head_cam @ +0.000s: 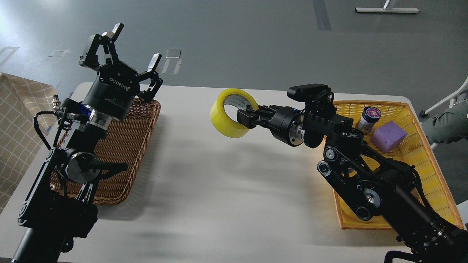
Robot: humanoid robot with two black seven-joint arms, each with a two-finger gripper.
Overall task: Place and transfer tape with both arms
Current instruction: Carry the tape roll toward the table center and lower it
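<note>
Counted on one white table (226,190): two baskets, one brown wicker (128,146), one yellow (424,164); one roll of tape (228,122); one small jar (368,118); one purple block (389,136). Two grippers present, left (136,45) and right (245,118).

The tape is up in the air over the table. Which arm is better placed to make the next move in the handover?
Probably the right. The right gripper already holds the tape out over the table. The left gripper is open, empty, raised over the brown basket and pointing up, not at the tape.
</note>
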